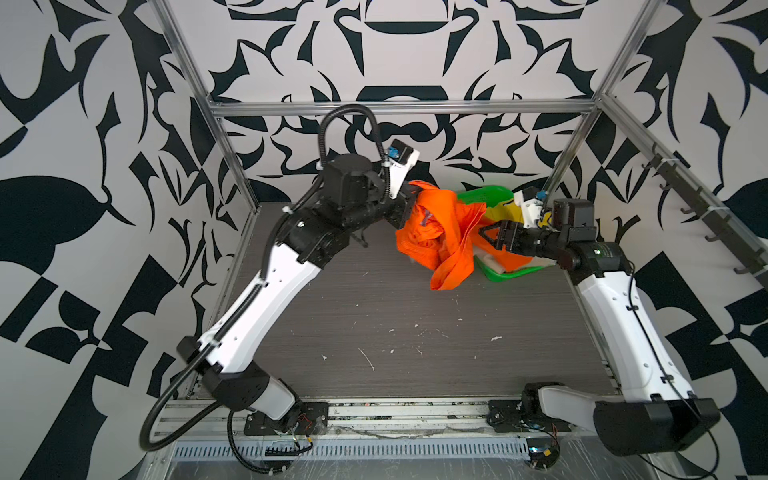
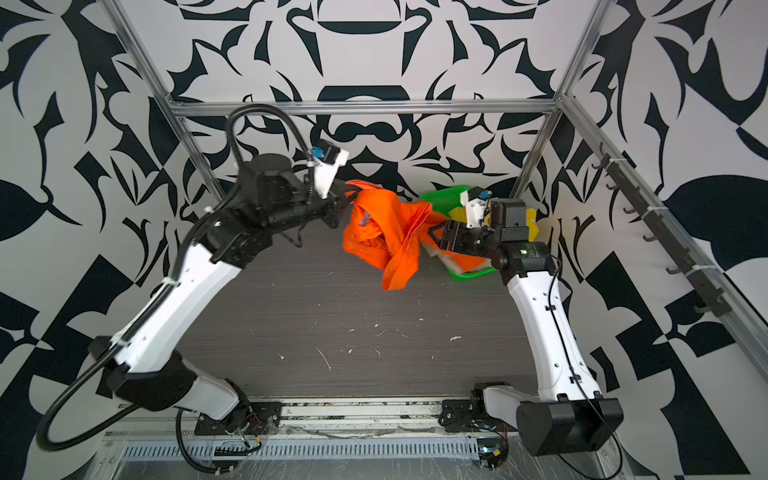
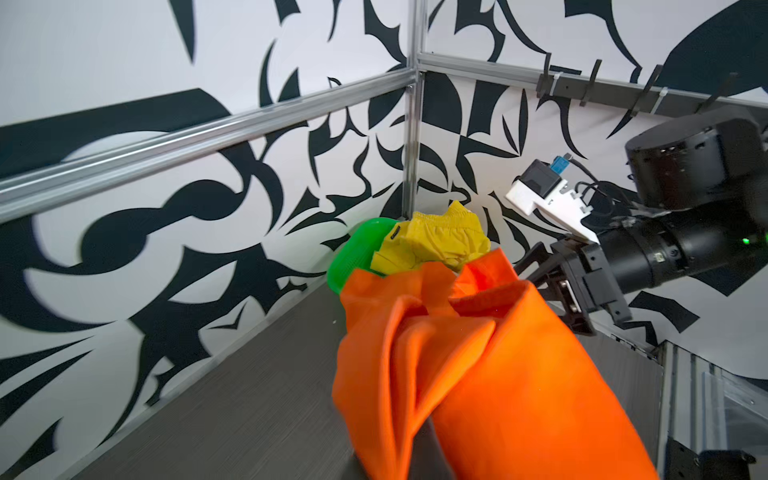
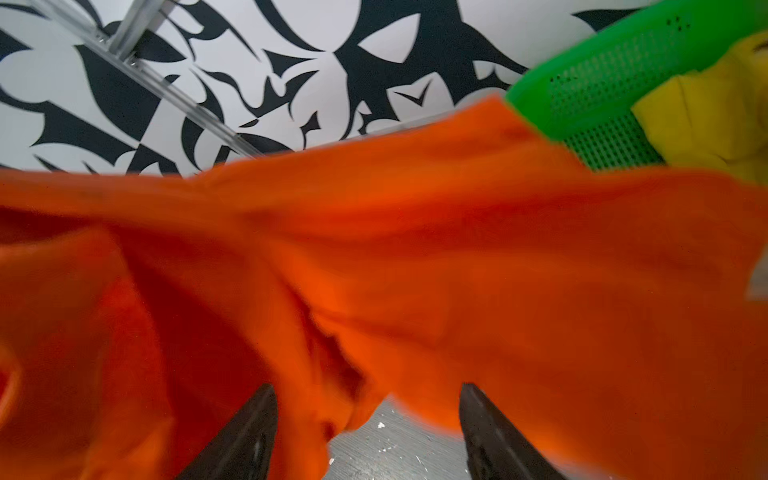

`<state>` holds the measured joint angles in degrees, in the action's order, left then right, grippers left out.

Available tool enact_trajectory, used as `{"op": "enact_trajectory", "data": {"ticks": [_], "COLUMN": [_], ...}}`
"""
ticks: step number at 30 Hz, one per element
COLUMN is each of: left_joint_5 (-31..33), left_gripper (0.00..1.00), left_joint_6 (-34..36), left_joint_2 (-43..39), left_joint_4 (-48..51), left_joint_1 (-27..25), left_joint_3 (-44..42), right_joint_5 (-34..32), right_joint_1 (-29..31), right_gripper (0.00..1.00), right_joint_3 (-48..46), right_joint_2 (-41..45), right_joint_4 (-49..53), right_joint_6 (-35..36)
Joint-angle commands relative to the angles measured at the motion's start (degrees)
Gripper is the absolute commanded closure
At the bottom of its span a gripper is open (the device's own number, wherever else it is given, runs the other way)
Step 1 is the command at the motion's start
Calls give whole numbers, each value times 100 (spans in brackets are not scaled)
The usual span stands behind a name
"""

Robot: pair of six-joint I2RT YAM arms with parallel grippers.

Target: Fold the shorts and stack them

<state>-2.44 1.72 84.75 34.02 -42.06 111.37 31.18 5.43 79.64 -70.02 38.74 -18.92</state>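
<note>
The bright orange shorts (image 1: 440,232) (image 2: 386,232) hang bunched in the air over the back of the table. My left gripper (image 1: 409,203) (image 2: 347,199) is shut on their top edge, and the cloth hides its fingertips. In the left wrist view the orange shorts (image 3: 498,353) fill the foreground. My right gripper (image 1: 482,237) (image 2: 432,235) (image 4: 368,390) stands open right beside the hanging cloth, above the basket's near end. Its fingers are wide apart, with orange folds (image 4: 415,270) draped in front of them. The yellow shorts (image 1: 505,214) (image 3: 440,241) (image 4: 715,112) and a pale beige cloth (image 1: 496,259) lie in the basket.
The green perforated basket (image 1: 484,193) (image 2: 442,197) (image 3: 353,253) (image 4: 602,95) sits in the back right corner against the patterned walls. Aluminium frame posts (image 1: 569,153) stand at the corners. A rail of black hooks (image 1: 702,208) runs along the right wall. The dark table (image 1: 374,332) stretches in front.
</note>
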Motion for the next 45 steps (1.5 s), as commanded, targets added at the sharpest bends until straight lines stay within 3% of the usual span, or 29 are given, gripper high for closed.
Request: {"op": "enact_trajectory", "data": {"ticks": [1, 6, 13, 14, 16, 18, 20, 25, 30, 38, 45], "left_joint_5": [886, 1440, 1193, 1221, 1281, 1199, 1153, 1006, 1069, 1472, 1669], "left_gripper": [100, 100, 97, 85, 52, 29, 18, 16, 16, 11, 10], "left_joint_6": [-137, -404, -1142, -1229, -1378, -1468, -1565, -1909, -2216, -2333, -2445], "left_joint_2": [-215, -692, -620, -546, -420, -400, -515, -977, -1483, -1828, -1900], "left_joint_4": [1231, 1590, 1015, 957, 911, 915, 897, 764, 613, 750, 667], "left_joint_1": [23, 148, 917, 960, 1011, 1016, 1032, 1366, 1481, 1518, 1520], "left_joint_3": [-167, -1158, -2664, -2749, -2806, -2788, -2852, -3493, -4079, -4396, -4637], "right_joint_5": [-481, -674, -1251, -1340, -1694, -1893, -2086, -2657, -2648, -2549, -2856], "right_joint_1": [473, 1029, 1935, 2027, 2076, 2098, 2278, 2382, 2275, 1377, 827], "right_gripper": [27, 27, 27, 27, 27, 27, 27, 23, 23, 24, 25], "right_joint_3": [247, -70, -412, -442, -518, -545, -567, -761, -371, 472, 1860], "right_joint_2": [-103, -298, -614, -639, -691, -734, -766, -931, -2038, -3608, -4842], "right_joint_4": [-90, -490, -675, -628, -415, -148, 63, 183, -419, -752, -1057], "right_joint_6": [60, -177, -246, -214, -246, -237, -131, 273, 481, 760, 675]}}
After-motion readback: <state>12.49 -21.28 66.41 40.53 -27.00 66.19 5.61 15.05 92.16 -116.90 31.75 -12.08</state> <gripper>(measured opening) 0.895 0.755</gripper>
